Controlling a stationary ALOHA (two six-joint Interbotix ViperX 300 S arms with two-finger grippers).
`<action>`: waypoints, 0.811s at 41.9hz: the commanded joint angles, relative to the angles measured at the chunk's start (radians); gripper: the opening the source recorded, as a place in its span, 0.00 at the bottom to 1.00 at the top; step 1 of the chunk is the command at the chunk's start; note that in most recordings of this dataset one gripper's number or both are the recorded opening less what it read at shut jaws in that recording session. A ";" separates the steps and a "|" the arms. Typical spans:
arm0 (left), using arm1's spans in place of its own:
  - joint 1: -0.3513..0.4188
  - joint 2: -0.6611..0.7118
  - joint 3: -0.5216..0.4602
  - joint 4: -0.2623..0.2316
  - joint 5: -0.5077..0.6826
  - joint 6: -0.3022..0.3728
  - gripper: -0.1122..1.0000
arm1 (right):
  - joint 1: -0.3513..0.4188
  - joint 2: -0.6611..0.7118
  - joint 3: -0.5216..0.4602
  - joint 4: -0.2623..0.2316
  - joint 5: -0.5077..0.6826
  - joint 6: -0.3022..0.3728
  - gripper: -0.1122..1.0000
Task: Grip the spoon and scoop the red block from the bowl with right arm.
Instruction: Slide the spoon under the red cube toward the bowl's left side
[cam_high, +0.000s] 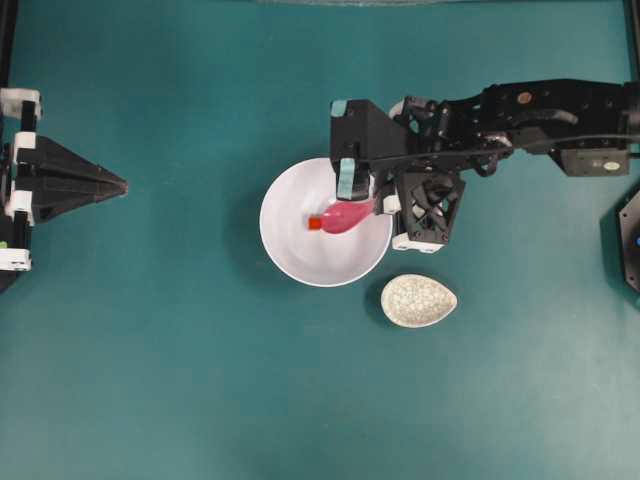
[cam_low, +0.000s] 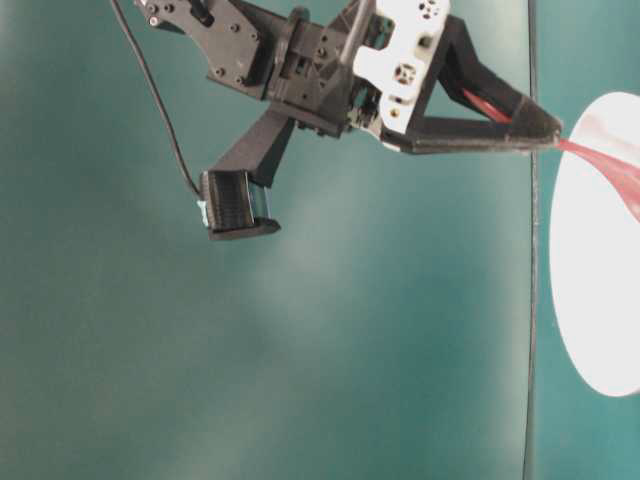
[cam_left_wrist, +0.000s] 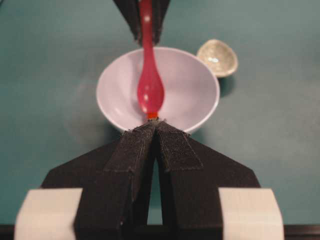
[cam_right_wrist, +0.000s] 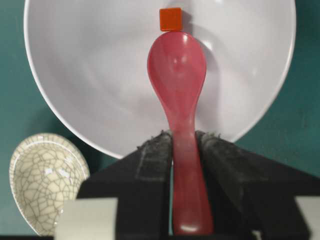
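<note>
**Right pincer clamps spoon, tip at red block in bowl**

Right wrist view, near to far: the right pincer (cam_right_wrist: 184, 150) is pinching the spoon (cam_right_wrist: 177, 90) by its handle, w/ one black padded finger (cam_right_wrist: 152, 160) pressed on each side of the shaft and the handle end sticking out back toward the camera. Jaws stand partway apart, only as wide as the handle; nothing else is between them. The pink scoop reaches out over the inside of the bowl (cam_right_wrist: 90, 75). Just past the scoop's tip sits the red block (cam_right_wrist: 170, 19), right at the tip; can't tell if they actually touch. Block is on the bowl's floor, not in the scoop. Left of the pincer, outside the bowl, lies a speckled dish (cam_right_wrist: 42, 175) on the teal surface (cam_right_wrist: 10, 75), close to the bowl rim.

Overhead: right arm (cam_high: 500, 115) comes in from the right edge, its pincer over the bowl's right rim; spoon points left toward the bowl's middle, w/ the block at its left end.

Left pincer (cam_left_wrist: 156, 140): pressed together, tips meeting, holding nothing. It's parked at the left edge overhead, well apart from the bowl, pointing at it.
</note>
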 joint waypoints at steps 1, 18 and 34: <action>0.002 0.003 -0.020 0.003 -0.006 0.002 0.10 | 0.009 -0.005 -0.032 0.000 -0.011 -0.002 0.32; 0.002 0.003 -0.020 0.003 -0.006 0.002 0.10 | 0.014 0.035 -0.081 0.000 -0.052 0.005 0.32; 0.002 0.003 -0.021 0.003 -0.006 0.002 0.10 | 0.031 0.051 -0.110 0.006 -0.100 0.012 0.32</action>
